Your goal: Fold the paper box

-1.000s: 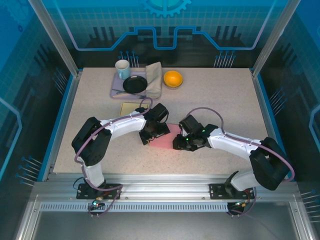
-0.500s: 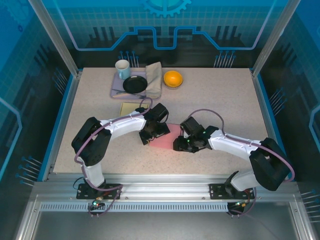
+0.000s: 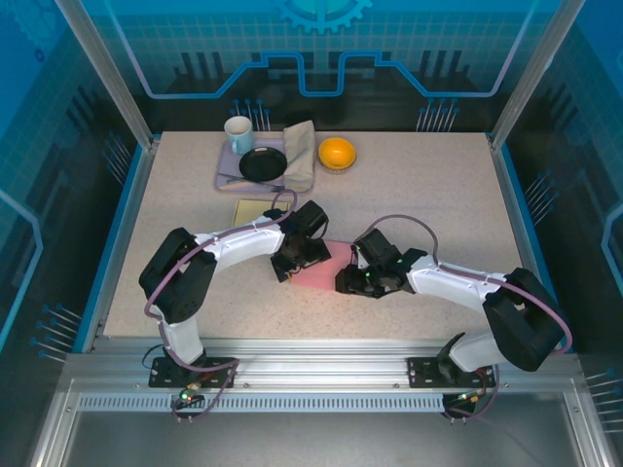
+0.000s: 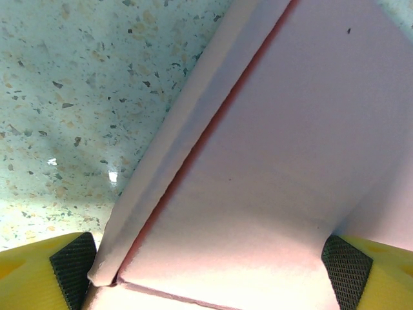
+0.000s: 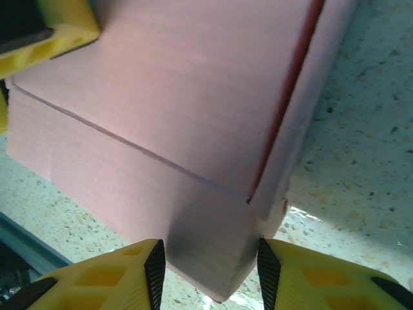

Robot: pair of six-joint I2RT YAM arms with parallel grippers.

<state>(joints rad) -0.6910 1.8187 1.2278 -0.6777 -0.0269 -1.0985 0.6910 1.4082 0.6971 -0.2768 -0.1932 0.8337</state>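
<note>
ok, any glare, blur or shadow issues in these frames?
Left wrist: small glints on the table, paper box reasonably sharp. Right wrist: box face soft, dark shadow on it at the right gripper. Top external: evenly lit, sharp, no glare on the table.

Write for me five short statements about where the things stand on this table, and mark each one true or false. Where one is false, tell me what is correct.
1. The paper box is pink and lies between the two arms. True.
2. The orange bowl stands at the near edge, beside the arm bases. False: it stands at the far side, right of the cloth.
3. A corner of the box sits inside the right claw. True.
4. The mug stands on top of the box. False: it stands at the far side, next to the black plate.
5. The left claw straddles the box. True.
</note>
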